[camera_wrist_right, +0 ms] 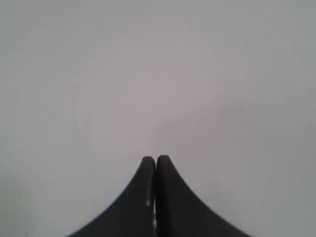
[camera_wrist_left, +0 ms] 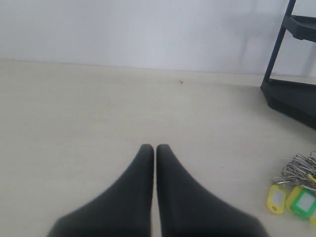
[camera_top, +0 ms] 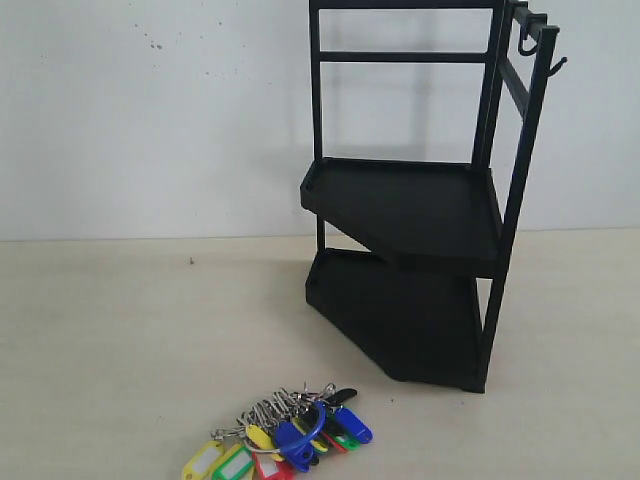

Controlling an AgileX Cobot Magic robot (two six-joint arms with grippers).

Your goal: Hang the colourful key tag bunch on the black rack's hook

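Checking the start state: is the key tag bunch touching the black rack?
Apart. The exterior view shows bare table between the colourful key tag bunch and the black rack.

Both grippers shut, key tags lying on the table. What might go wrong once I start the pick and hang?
1. The colourful key tag bunch of plastic tags lies flat; the shut left gripper may pinch one tag, not the blue loop.
2. The short black prong hook sits high on the tall black metal rack beside a curled J-shaped hook; the loop may catch the wrong one.
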